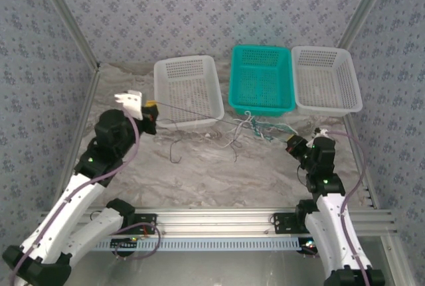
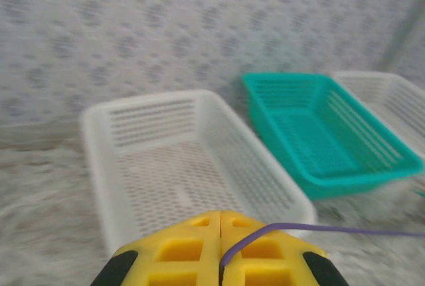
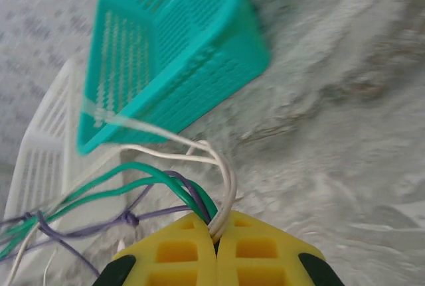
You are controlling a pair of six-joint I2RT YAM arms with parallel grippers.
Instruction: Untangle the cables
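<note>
The teal basket [image 1: 261, 79], the left white basket [image 1: 188, 90] and the right white basket [image 1: 327, 79] are perforated moulded plastic, smooth and faintly glossy. The bench [image 1: 199, 166] wears a wrinkled, matt, marble-patterned covering. The cables [image 3: 229, 183] look like smooth plastic-sheathed strands. The jaws of the left gripper [image 2: 220, 223] and right gripper [image 3: 216, 226] are matt yellow plastic with moulded recesses. The rail [image 1: 219, 218] along the bench's near edge is brushed metal.

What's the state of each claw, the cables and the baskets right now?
Left claw: shut on purple cable, which is taut.
Right claw: shut on bundle of green, cream and purple strands.
Knot: not undone, in front of teal basket.
Teal basket: upright, empty.
Left white basket: upright, empty.
Right white basket: upright, empty.
</note>
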